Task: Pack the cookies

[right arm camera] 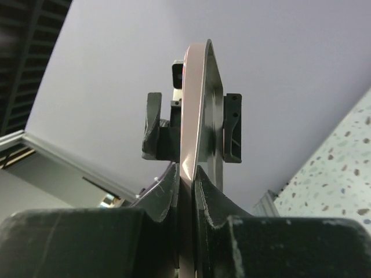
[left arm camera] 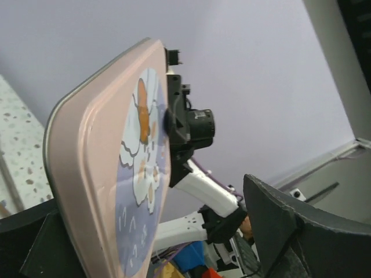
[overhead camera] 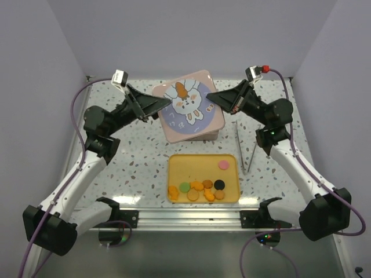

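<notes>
Speckled white surface (overhead camera: 139,165) between pale lilac walls carries a yellow rectangular plastic tray (overhead camera: 174,165) at the middle of its near edge. Small round cookies (overhead camera: 203,186) lie along the tray's near side: mostly orange, plus flat green and black discs, with one pink disc toward its far side. The right hand (overhead camera: 210,99) pinches the rim of a pink square rabbit-printed tin lid (overhead camera: 188,107); the left hand (overhead camera: 164,105) stands spread about the opposite rim.

Pink lid (left arm camera: 98,174) cut off by left wrist view's bottom edge; cookies (overhead camera: 197,186) too small for detail
</notes>
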Robot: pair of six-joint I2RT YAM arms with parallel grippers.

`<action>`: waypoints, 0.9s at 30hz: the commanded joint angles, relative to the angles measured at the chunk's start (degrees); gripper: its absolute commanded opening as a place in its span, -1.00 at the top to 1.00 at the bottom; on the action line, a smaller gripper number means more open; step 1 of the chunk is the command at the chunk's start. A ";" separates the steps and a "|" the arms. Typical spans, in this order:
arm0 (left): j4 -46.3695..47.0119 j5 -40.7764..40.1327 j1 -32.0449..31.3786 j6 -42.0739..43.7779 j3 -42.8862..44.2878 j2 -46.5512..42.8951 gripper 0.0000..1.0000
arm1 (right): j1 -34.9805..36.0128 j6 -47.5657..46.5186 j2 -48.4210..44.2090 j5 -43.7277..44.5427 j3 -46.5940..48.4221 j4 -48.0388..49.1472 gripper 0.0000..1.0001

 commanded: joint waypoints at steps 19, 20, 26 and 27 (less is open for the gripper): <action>-10.86 -2.76 10.69 24.71 1.23 24.75 -1.00 | -9.12 2.81 29.56 9.46 2.33 7.09 1.00; -11.91 -3.03 10.69 26.99 1.76 26.08 -1.00 | -9.03 2.72 31.14 9.10 3.29 7.88 1.00; -13.85 -4.09 10.61 32.19 6.76 35.76 -1.00 | -9.29 2.46 41.43 7.52 5.32 12.27 1.00; -13.68 -3.65 10.61 32.02 7.03 37.77 -1.00 | -9.47 2.46 42.83 7.60 5.23 13.06 1.00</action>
